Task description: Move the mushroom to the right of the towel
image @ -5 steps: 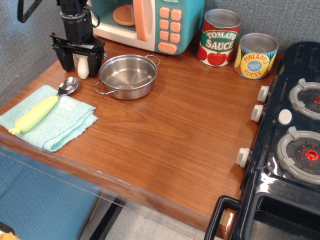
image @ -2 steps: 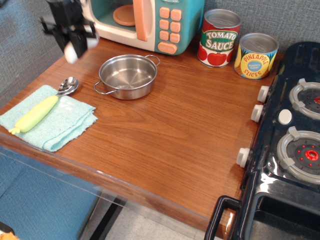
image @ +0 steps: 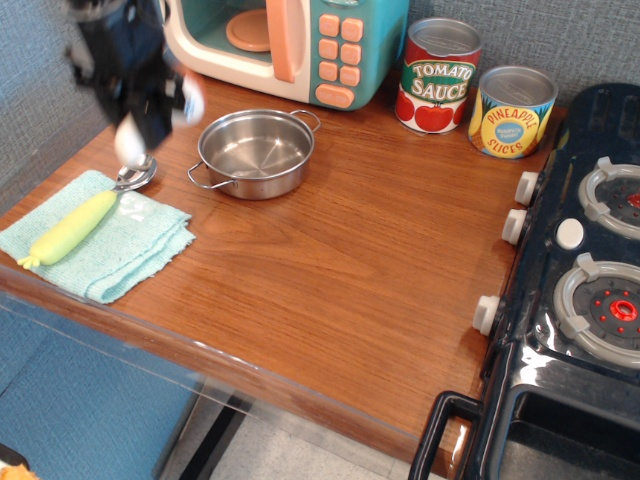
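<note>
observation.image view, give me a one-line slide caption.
Blurred gripper carries the mushroom above the spoon, near the towel and steel pan.

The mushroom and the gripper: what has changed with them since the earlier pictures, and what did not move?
The gripper, blurred by motion, lifted the mushroom off the counter beside the pan, raised it, and now carries it toward the front, above the spoon. It appears still held. The pan, spoon, towel, yellow-green vegetable and both cans stayed put.

blurred gripper (image: 135, 115) raised, jaws clamped
</note>
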